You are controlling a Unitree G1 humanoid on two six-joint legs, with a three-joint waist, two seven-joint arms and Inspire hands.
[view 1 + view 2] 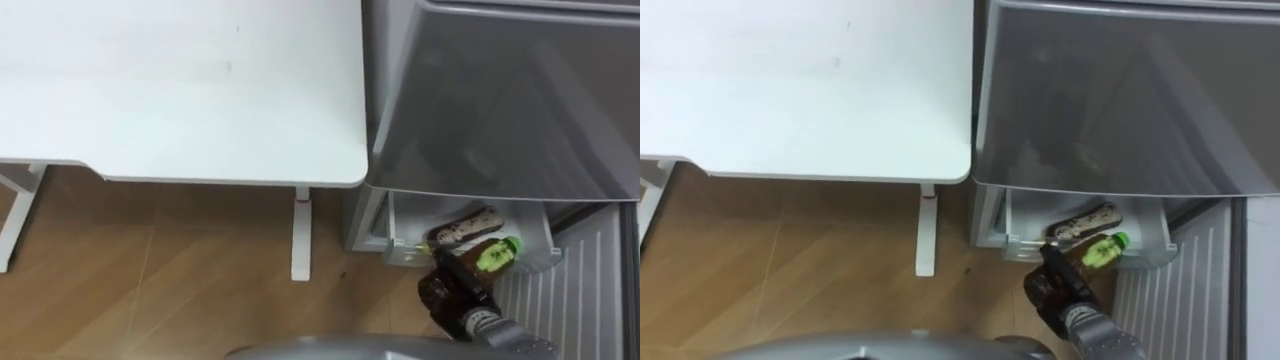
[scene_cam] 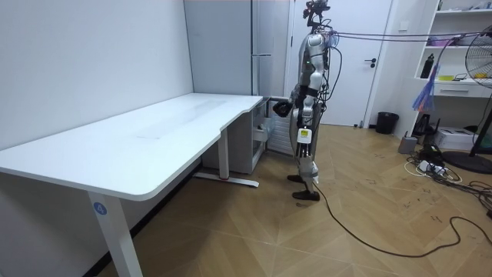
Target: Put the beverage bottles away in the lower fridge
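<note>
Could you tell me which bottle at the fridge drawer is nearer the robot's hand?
The green-capped bottle, held in the right hand; the brown bottle lies behind it.

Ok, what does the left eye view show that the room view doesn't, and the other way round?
Left eye view: a green-labelled plastic bottle held in the right hand and a brown plastic bottle lying in the open white fridge drawer. Room view: the whole standing robot, a white door, a black bin. Both: the white table, the grey fridge, the right hand at the drawer.
</note>
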